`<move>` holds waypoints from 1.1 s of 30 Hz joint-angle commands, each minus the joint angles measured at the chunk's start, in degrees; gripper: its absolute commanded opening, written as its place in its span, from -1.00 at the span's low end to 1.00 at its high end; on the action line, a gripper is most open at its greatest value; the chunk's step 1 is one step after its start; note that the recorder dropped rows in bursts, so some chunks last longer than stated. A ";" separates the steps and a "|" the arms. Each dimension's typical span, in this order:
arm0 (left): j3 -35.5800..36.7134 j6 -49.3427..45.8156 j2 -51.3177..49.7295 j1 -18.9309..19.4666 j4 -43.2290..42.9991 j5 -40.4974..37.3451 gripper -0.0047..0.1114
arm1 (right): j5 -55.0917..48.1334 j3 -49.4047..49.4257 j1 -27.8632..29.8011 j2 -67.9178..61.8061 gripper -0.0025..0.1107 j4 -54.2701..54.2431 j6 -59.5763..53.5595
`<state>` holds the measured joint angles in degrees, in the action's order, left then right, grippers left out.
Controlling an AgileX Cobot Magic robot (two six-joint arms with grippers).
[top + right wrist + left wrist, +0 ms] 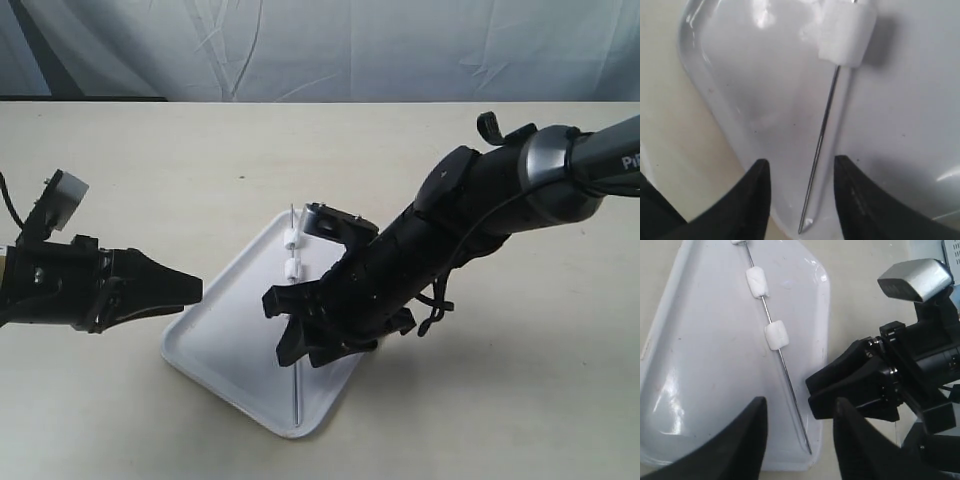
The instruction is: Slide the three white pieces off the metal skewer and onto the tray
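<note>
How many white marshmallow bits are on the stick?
3. All are threaded on the skewer lying on the tray: first piece nearest the bare end, second piece next, third piece farthest, partly cut off at the picture's edge. None seems hidden.

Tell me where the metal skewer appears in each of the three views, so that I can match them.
Exterior view: the metal skewer runs along the tray, its middle hidden behind the right gripper.
Left wrist view: it crosses the tray through the white pieces.
Right wrist view: its bare end shows past one white piece.
Shared landmark: the tray corner at its tip.
</note>
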<state>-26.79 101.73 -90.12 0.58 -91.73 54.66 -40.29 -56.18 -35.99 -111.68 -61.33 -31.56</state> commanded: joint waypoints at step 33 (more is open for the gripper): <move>-0.21 -0.42 -0.10 -0.26 1.12 4.47 -0.20 | -0.64 0.27 -1.46 -2.85 -0.19 -6.01 1.51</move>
<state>-26.79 101.50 -90.15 0.58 -91.37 58.78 -42.10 -56.18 -37.38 -114.46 -67.46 -30.88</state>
